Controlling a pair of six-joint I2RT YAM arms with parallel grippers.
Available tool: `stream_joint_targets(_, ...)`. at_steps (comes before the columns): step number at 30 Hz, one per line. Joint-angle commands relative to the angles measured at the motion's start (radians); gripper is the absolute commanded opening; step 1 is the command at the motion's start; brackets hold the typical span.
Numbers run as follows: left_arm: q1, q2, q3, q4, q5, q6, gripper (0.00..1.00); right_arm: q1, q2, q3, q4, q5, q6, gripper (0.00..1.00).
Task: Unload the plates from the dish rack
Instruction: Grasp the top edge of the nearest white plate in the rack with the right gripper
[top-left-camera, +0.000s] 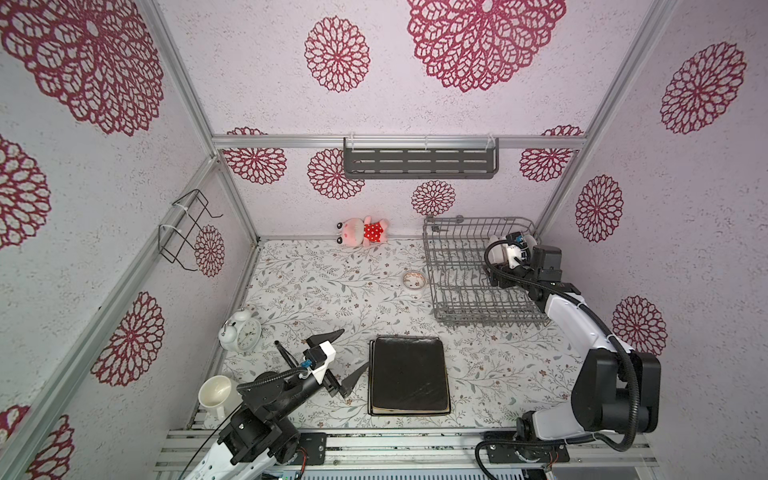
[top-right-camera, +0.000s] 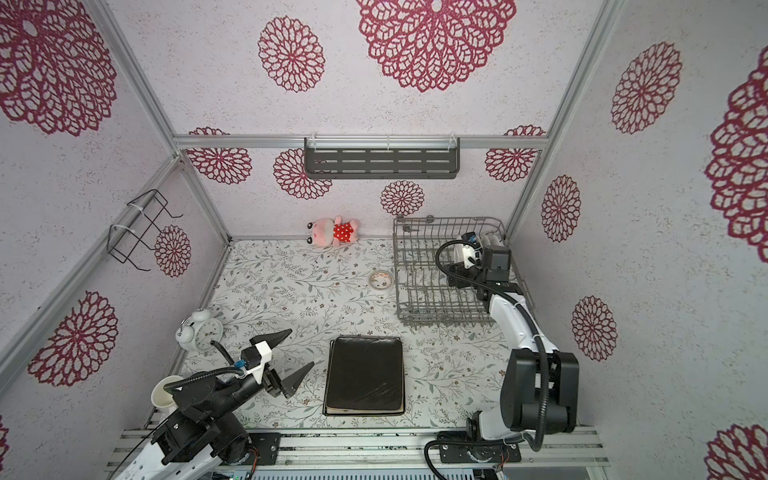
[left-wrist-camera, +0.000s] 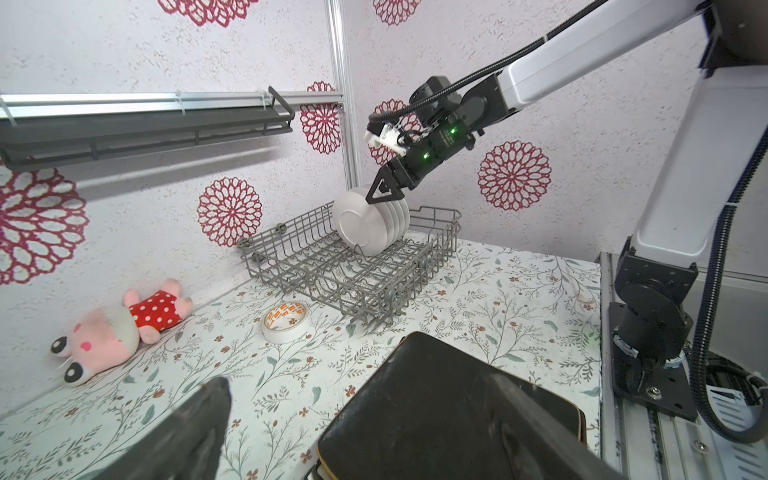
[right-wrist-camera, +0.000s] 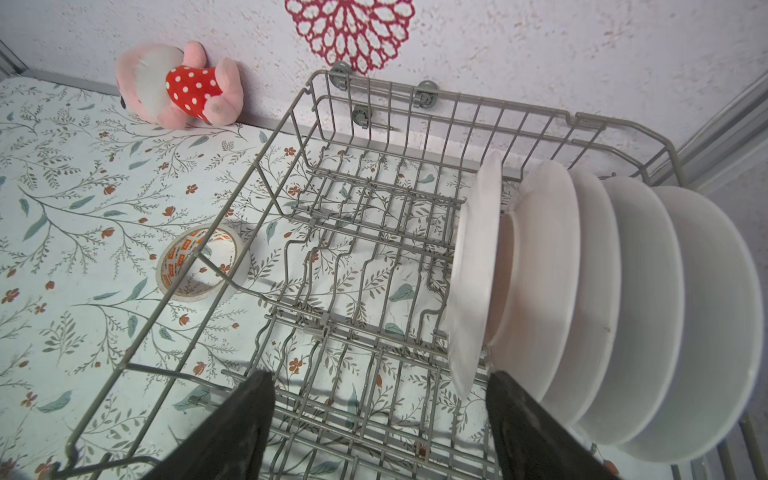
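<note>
The grey wire dish rack (top-left-camera: 457, 266) (right-wrist-camera: 374, 137) stands at the back right of the table. Several round white plates (left-wrist-camera: 365, 226) (right-wrist-camera: 665, 311) stand upright in its far corner. My right gripper (right-wrist-camera: 380, 382) (left-wrist-camera: 384, 193) reaches down over them, open. The rim of the frontmost plate (right-wrist-camera: 473, 274) lies between its fingers, close beside one of them. A black-covered book lies flat on the table at the front middle. My left gripper (top-left-camera: 355, 349) (top-right-camera: 302, 347) hovers just left of that book, wide open and holding nothing.
A roll of tape (top-left-camera: 414, 280) lies just left of the rack. A pink plush toy (top-left-camera: 365, 232) rests against the back wall. An alarm clock (top-left-camera: 241, 332) and a white mug (top-left-camera: 216, 392) stand at the front left. A dark slotted shelf (top-left-camera: 419, 162) hangs on the back wall.
</note>
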Motion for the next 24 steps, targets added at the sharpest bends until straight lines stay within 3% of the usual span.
stream_joint_targets(1,-0.016,-0.027,-0.007,0.002,0.049,0.022,0.97,-0.008,0.029,0.034,0.011,-0.021,-0.034,0.80)
stream_joint_targets(24,-0.043,-0.036,-0.012,-0.015,0.069,0.057,0.97,-0.028,0.182,0.051,0.116,0.065,-0.103,0.71)
